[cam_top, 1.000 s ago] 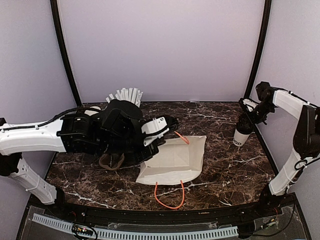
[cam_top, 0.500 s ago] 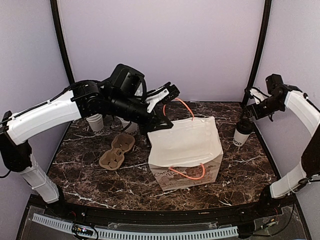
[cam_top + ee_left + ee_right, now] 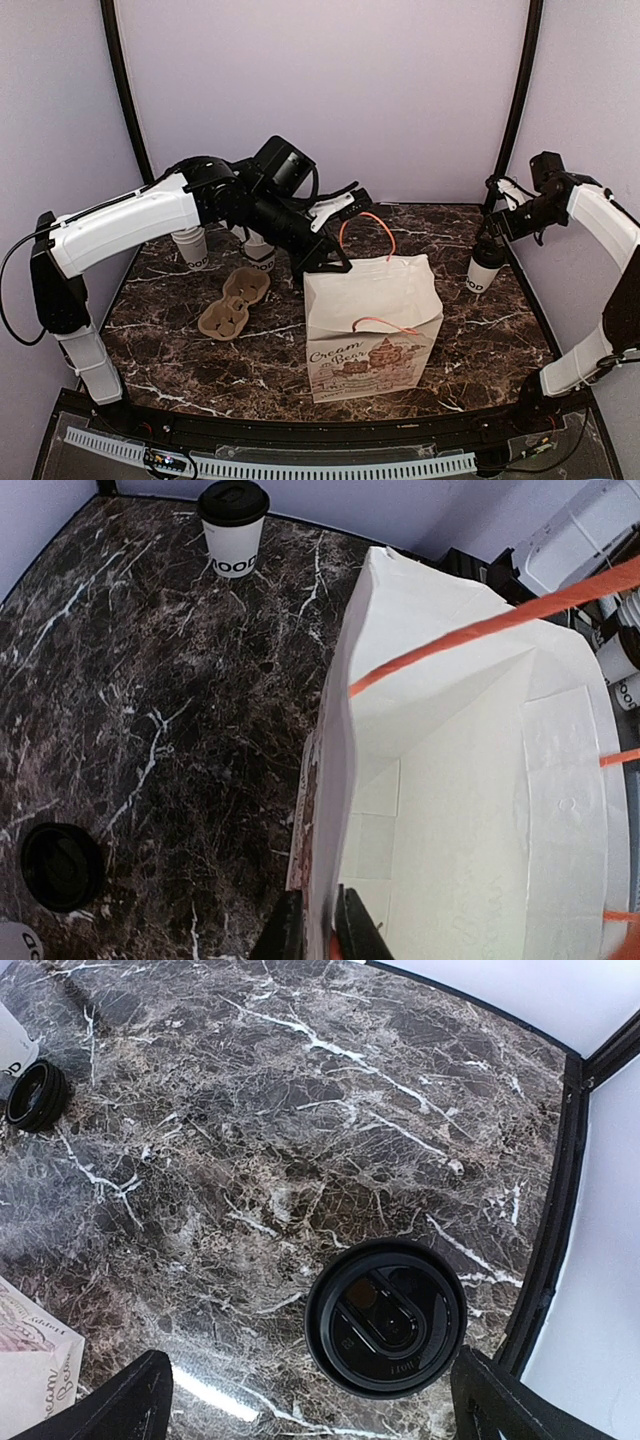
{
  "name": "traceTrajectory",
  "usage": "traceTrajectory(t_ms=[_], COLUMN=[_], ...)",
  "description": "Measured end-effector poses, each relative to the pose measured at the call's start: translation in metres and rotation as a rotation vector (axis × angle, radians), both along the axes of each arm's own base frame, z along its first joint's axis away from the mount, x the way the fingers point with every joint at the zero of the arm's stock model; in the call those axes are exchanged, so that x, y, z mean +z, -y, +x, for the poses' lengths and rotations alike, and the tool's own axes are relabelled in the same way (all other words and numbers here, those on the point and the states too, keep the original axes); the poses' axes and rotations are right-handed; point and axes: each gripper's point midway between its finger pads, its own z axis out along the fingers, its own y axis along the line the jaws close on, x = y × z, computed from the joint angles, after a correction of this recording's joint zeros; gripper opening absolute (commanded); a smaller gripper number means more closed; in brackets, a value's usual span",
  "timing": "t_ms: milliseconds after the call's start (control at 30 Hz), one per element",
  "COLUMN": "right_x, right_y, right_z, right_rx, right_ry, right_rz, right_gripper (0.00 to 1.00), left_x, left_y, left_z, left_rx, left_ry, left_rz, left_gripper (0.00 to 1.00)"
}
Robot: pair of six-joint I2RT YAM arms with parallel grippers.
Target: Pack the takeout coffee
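The takeout coffee (image 3: 485,268), a small white cup with a black dome lid, stands at the table's right edge. It shows from above in the right wrist view (image 3: 385,1318) and far off in the left wrist view (image 3: 232,525). My right gripper (image 3: 497,228) is open and hovers just above the cup, with one finger (image 3: 110,1400) on each side of the lid. The white paper bag (image 3: 375,320) with orange handles stands upright and open at the centre. My left gripper (image 3: 335,262) is opening at the bag's back left rim (image 3: 325,810).
A brown pulp cup carrier (image 3: 232,302) lies left of the bag. White cups (image 3: 190,245) stand at the back left under my left arm. Another black lid (image 3: 62,865) sits behind the bag and also shows in the right wrist view (image 3: 35,1095).
The bag was open but tipped toward the front; my left gripper has pulled it up by the rim and it now stands upright and open. My right gripper stayed over the coffee.
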Motion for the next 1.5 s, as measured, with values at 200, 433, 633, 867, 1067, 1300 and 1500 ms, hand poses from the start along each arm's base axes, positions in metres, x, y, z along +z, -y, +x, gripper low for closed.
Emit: traceTrajectory(t_ms=[200,433,633,867,1067,1300,1500], right_x=[-0.003,0.000,0.012,0.013,0.009,0.038,0.020], right_y=[-0.004,-0.009,-0.020,-0.045,-0.062,-0.074,-0.080], right_z=[-0.001,-0.001,-0.003,-0.009,-0.026,-0.048,-0.052], right_rx=[0.012,0.027,0.067,0.153,0.221,0.295,0.323], right_ry=[-0.005,0.001,0.049,0.071,0.101,0.265,0.237], right_rz=[0.020,0.046,0.097,0.174,0.249,0.286,0.332], right_gripper=[0.99,0.99,0.99,0.99,0.99,0.99,0.99], left_x=[0.000,0.025,0.060,-0.033,-0.104,-0.145,-0.168], left_y=[-0.009,-0.053,-0.136,-0.189,-0.209,-0.209,-0.214], left_z=[0.014,0.018,0.017,0.041,0.062,0.075,0.089], left_rx=[0.053,0.182,0.405,0.626,0.725,0.736,0.760], left_ry=[0.059,0.186,0.246,0.032,-0.165,-0.237,-0.296], left_rz=[0.042,0.060,-0.002,0.152,0.266,0.357,0.398], left_gripper=[0.56,0.65,0.58,0.30,0.31,0.32,0.27])
